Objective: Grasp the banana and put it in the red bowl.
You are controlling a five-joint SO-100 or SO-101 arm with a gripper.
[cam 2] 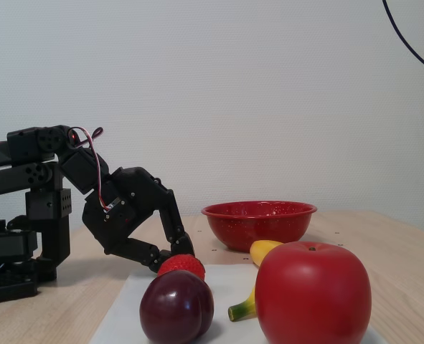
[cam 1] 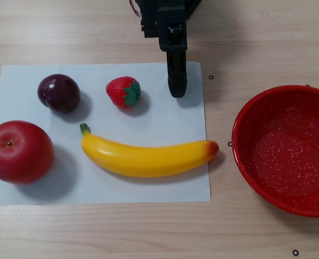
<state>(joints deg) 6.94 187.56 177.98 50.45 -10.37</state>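
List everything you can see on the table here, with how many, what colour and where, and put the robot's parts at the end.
Glossy yellow plastic banana: one, yellow with a green stem, front of the paper in the other view.
Glossy red speckled bowl: one, red, right of the paper, empty.
Round red apple: one, red, paper's left edge.
Dark purple plum: one, purple, paper's back left.
Red strawberry: one, red with green leaves, right of the plum.
White paper sheet: one, white, under the fruit.
Black robot arm: one, black; its gripper jaws look shut, beside the strawberry.
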